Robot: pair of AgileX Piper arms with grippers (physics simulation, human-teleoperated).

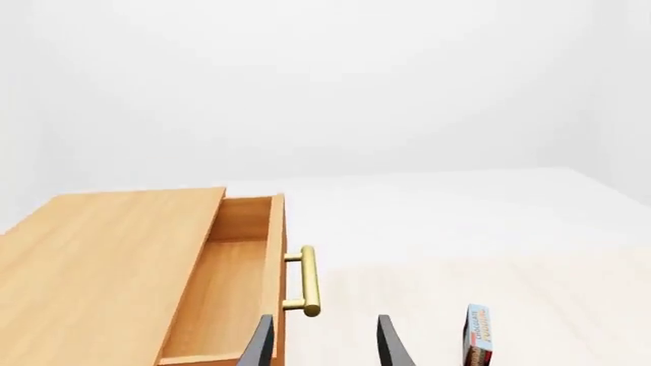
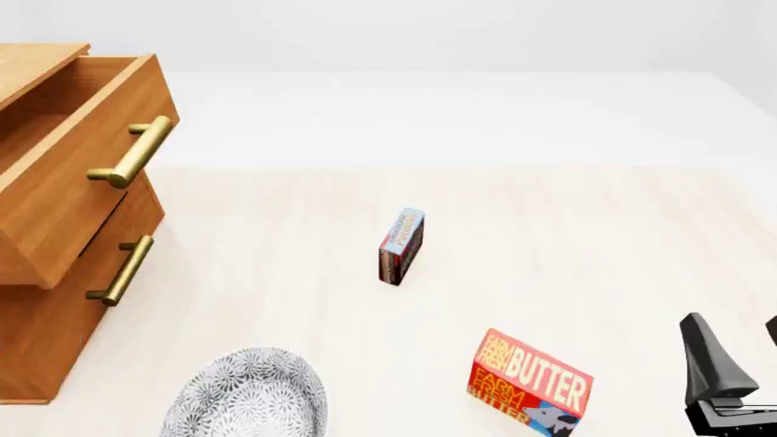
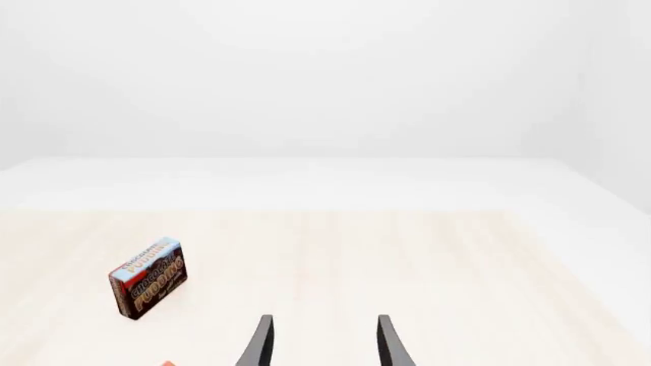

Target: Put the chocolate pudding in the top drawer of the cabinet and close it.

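Standing at the far left of the front view, the cabinet (image 2: 49, 309) is seen with the top drawer (image 2: 73, 173) pulled out toward the table's middle, its brass bar handle (image 2: 131, 153) catching the light. The lower drawer (image 2: 116, 238) beneath it is shut, with a similar handle (image 2: 120, 269) on its face. In the left wrist view the inside of the top drawer (image 1: 229, 290) is shown bare, no box lying in the part that can be seen. A patterned grey-and-white bowl (image 2: 249, 393) is placed on the table (image 2: 583, 228) near the front edge, just right of the cabinet's foot.

Nearer the middle of the table, the chocolate pudding (image 2: 401, 246) is found standing on a narrow edge, well apart from the cabinet and from both arms. Right of it and closer to the camera, a red "Farm Fresh Butter" box (image 2: 530, 383) is set upright.

The left gripper (image 1: 323, 343) is not caught by the front view; in its own wrist view its fingers are spread with nothing between them, the drawer to one side and the pudding (image 1: 478, 334) to the other. The right gripper (image 2: 743, 350) is seen at the lower right corner, and in its wrist view (image 3: 323, 343) the fingers are likewise parted and empty, with the pudding (image 3: 149, 277) lying well ahead and off to the side.
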